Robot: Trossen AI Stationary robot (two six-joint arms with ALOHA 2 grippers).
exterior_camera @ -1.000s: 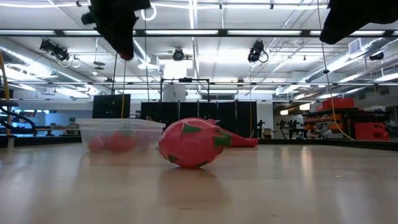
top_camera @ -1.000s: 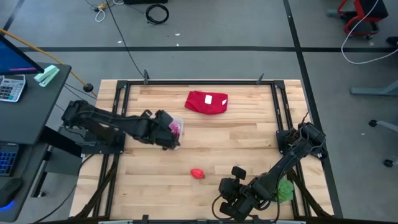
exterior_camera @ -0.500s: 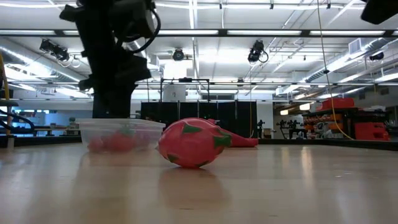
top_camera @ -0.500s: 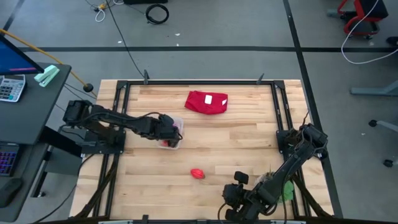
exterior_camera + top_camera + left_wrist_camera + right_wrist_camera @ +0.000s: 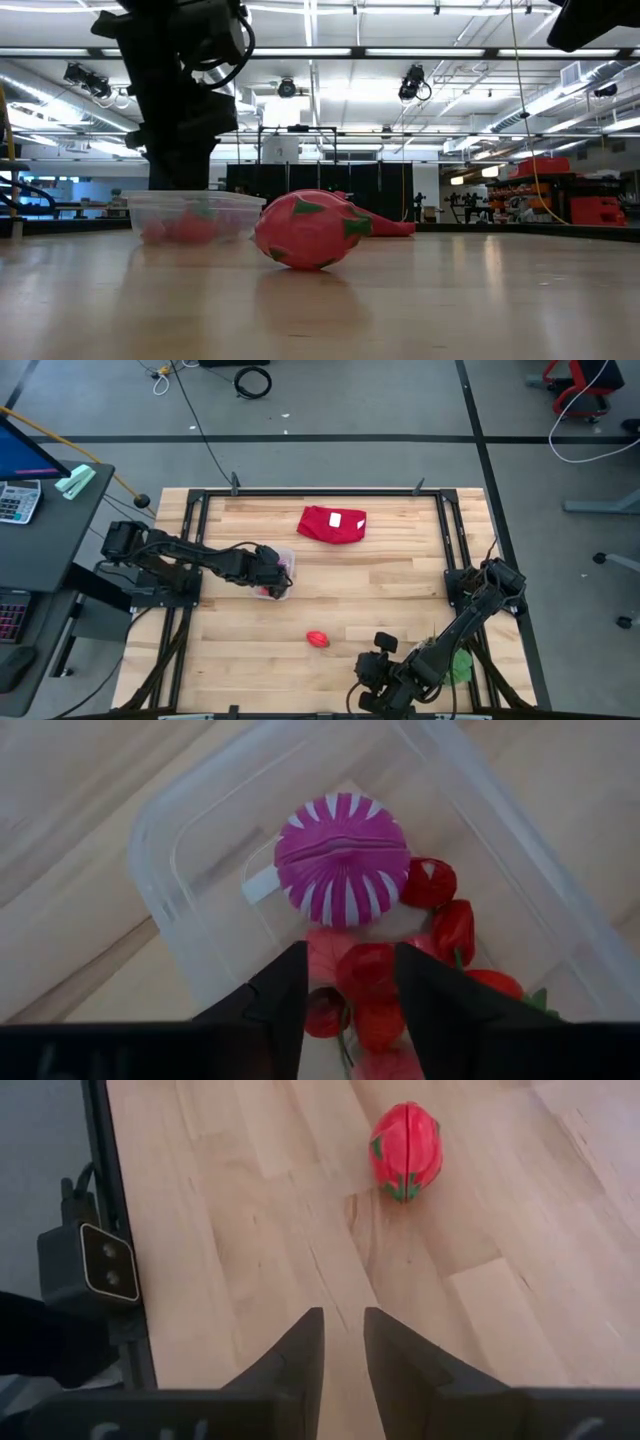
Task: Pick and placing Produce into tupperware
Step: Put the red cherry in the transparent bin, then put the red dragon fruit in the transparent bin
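Observation:
The tupperware [image 5: 281, 563], a clear tub, stands on the table's left half and holds a purple striped piece [image 5: 342, 858] and several small red pieces [image 5: 440, 910]. My left gripper [image 5: 350, 985] reaches down into it, open, with one small red piece [image 5: 366, 982] between its fingers. The larger red oval piece [image 5: 317, 639] lies on the bare wood near the middle front, and it also shows in the right wrist view [image 5: 406, 1150]. My right gripper [image 5: 343, 1330] hovers near the front edge, right of that piece, its fingers a little apart with nothing between them. My left gripper comes into the tub from above at a slant. Its fingers [image 5: 285, 995] stand close on both sides of a small red piece that lies among the others in the tub. Whether they touch it I cannot tell.
A folded red cloth [image 5: 332, 523] with a white label lies at the far middle. Something green [image 5: 460, 665] sits under my right arm at the front right. A small camera [image 5: 85, 1265] stands at the table's near edge. Bare wood lies between tub and oval piece.
My left gripper has come down from above the tub, where a small red piece showed at its fingertips, and now reaches into the tub. The tub and the red oval piece have stayed where they were.

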